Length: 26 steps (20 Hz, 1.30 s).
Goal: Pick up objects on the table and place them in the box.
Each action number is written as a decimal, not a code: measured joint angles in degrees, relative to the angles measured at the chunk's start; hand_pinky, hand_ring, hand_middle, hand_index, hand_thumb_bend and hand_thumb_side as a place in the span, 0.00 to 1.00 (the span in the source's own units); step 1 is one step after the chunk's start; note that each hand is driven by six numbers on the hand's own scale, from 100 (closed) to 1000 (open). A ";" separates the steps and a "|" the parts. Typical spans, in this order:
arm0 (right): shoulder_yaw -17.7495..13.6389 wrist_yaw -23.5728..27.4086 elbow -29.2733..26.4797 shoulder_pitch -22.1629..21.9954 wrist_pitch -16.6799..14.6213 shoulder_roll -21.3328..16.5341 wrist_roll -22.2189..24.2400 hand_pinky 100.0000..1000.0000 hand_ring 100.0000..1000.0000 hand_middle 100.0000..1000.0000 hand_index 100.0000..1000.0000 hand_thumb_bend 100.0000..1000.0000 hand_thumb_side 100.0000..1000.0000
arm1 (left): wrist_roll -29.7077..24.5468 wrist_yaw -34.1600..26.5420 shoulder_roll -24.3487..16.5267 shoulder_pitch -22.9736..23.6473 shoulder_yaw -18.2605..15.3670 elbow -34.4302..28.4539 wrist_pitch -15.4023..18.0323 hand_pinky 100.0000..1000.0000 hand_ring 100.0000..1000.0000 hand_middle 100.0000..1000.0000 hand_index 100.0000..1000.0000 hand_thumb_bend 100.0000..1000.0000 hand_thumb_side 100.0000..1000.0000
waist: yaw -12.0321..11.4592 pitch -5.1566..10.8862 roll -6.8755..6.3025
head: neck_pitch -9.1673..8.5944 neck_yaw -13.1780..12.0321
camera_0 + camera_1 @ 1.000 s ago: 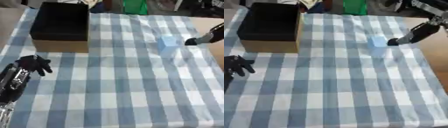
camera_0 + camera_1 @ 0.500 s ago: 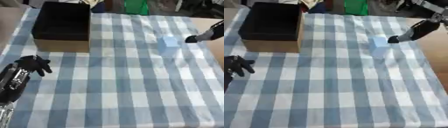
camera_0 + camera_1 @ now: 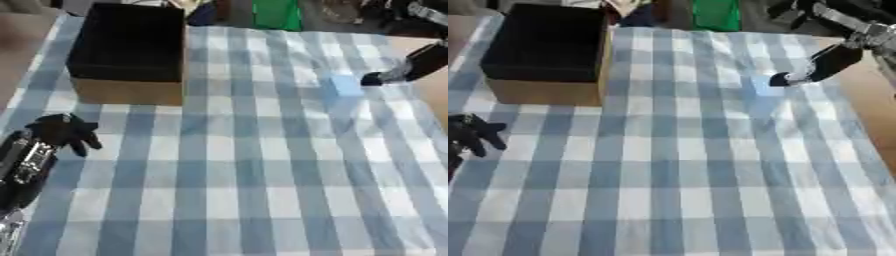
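Observation:
A pale blue block (image 3: 341, 86) lies on the checked tablecloth at the right. My right hand (image 3: 808, 71) hovers just to its right, fingertips close to the block's edge; whether they touch it I cannot tell, nor how the hand is set. The open box (image 3: 131, 50), black inside with brown cardboard sides, stands at the back left. My left hand (image 3: 61, 132) rests at the left edge, dark fingers relaxed and spread, holding nothing.
A blue and white checked cloth (image 3: 245, 165) covers the table. A green object (image 3: 276, 14) and dark clutter sit beyond the far edge. Bare brown tabletop (image 3: 868, 105) shows past the cloth at the right.
My right hand has moved down and to the left, a little closer to the blue block. The block and my left hand stay where they were.

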<state>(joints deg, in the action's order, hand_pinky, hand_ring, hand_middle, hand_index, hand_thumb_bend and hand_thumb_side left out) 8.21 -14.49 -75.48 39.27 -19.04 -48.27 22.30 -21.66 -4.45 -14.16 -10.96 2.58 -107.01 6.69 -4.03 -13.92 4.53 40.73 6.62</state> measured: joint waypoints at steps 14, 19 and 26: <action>-0.04 -5.37 10.99 2.09 -1.50 3.69 -1.53 0.74 1.00 0.80 0.91 0.65 0.26 | -0.19 -0.01 -0.01 -0.67 0.05 -0.04 0.07 0.85 0.48 0.44 0.36 0.11 0.79 | -0.83 -0.57 0.19 | -0.03 0.53; -0.06 -6.47 12.97 2.10 -1.88 4.36 -1.90 0.74 1.00 0.80 0.91 0.65 0.27 | -0.20 -0.02 -0.01 -0.71 0.06 -0.05 0.06 0.85 0.48 0.44 0.36 0.11 0.79 | -0.86 -0.60 0.20 | -0.03 0.54; -0.08 -7.85 14.73 2.13 -2.09 4.73 -2.11 0.74 1.00 0.80 0.91 0.65 0.28 | -0.20 -0.03 -0.01 -0.72 0.06 -0.13 0.06 0.85 0.48 0.44 0.36 0.11 0.79 | -0.94 -0.68 0.20 | -0.03 0.54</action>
<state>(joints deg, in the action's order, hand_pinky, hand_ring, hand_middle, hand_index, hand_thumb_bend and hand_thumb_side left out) 8.13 -22.34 -60.76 41.40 -21.13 -43.54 20.19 -21.86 -4.48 -14.17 -11.68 2.65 -107.14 6.75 -4.97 -14.60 4.73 40.70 7.16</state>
